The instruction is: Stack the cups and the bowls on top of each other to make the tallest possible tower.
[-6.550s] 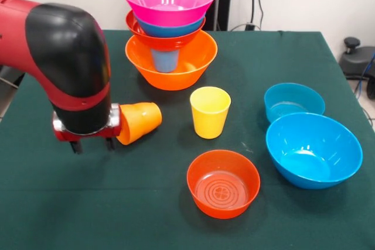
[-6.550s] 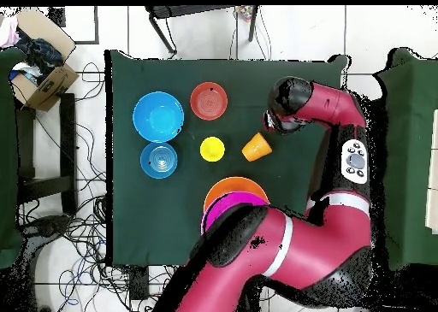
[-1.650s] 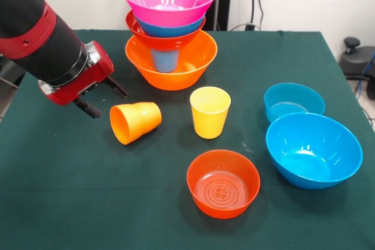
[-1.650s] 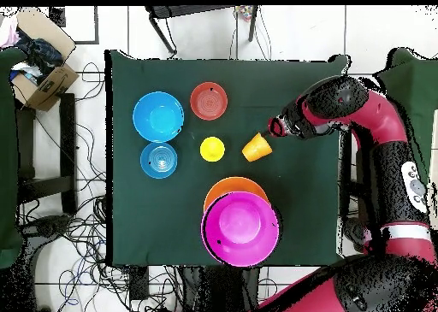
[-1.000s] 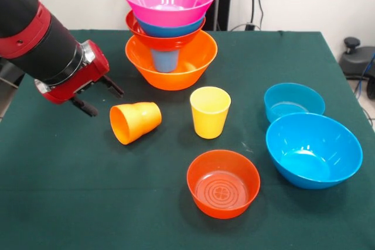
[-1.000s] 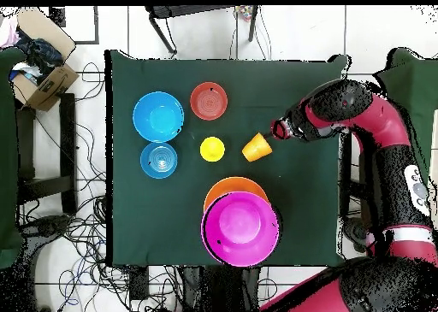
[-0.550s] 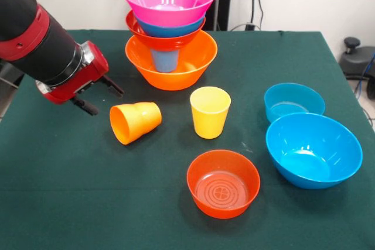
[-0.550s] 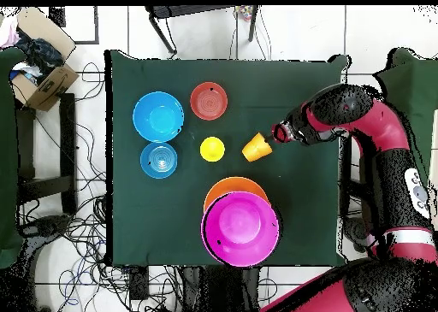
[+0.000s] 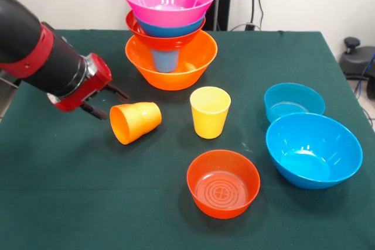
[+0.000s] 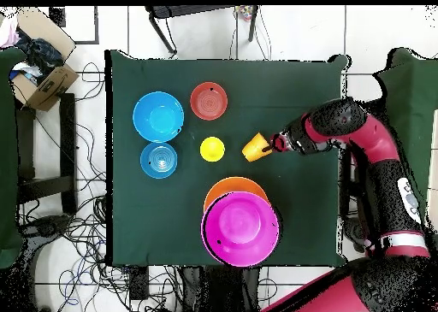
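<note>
Front view: orange cup (image 9: 135, 122) on its side on green counter (image 9: 70, 191), mouth toward gripper. Claw (image 9: 109, 102) spread, empty, tips just beside cup's mouth. Yellow cup (image 9: 210, 111) upright near orange cup. Tower (image 9: 169, 27) behind orange cup: big orange bowl base, blue cup inside, red-orange, blue, pink bowls above.

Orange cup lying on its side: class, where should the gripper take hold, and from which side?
Probably the rim. The orange cup lies tipped, its open mouth toward the gripper, so one finger could slip inside and one outside, coming in level from that side.
</note>
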